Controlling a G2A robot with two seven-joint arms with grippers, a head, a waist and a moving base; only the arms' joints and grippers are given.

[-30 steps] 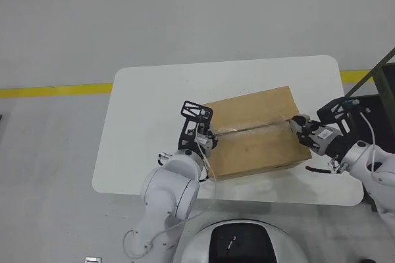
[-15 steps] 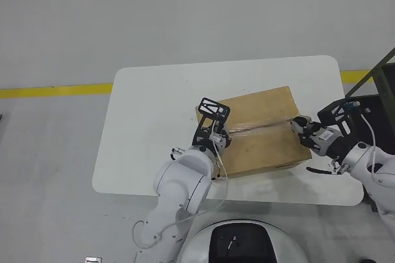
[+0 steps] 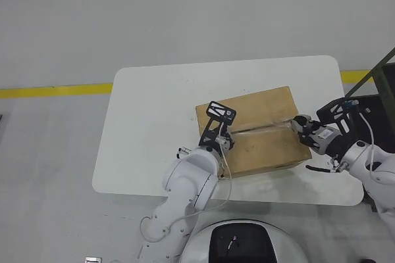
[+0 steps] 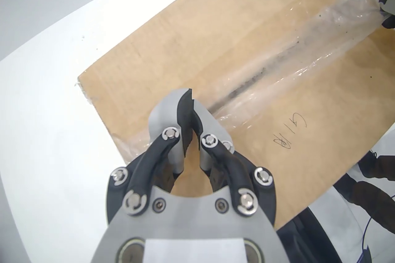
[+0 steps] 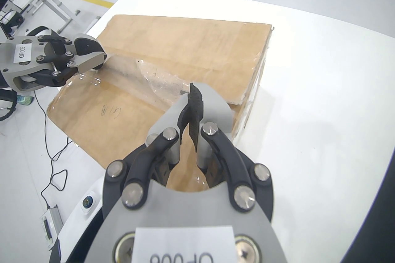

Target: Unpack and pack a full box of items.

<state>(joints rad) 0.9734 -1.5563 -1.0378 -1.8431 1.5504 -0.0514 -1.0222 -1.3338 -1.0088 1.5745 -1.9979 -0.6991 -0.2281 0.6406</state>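
Observation:
A brown cardboard box lies closed on the white table, with clear tape along its top seam. My left gripper is shut, its tips resting on the tape near the box's left end; it also appears as the left gripper in the right wrist view. At the box's right end my right gripper is shut on the tape's loose end, which is lifted off the seam. The box hides whatever is inside it.
A dark rack stands just past the table's right edge, close to the right arm. The table's left half is bare white surface. Cables trail on the floor beside the table. A yellow line crosses the floor.
My left gripper has slid from the box's left edge rightward onto the top seam. The right gripper has stayed at the right end with the tape.

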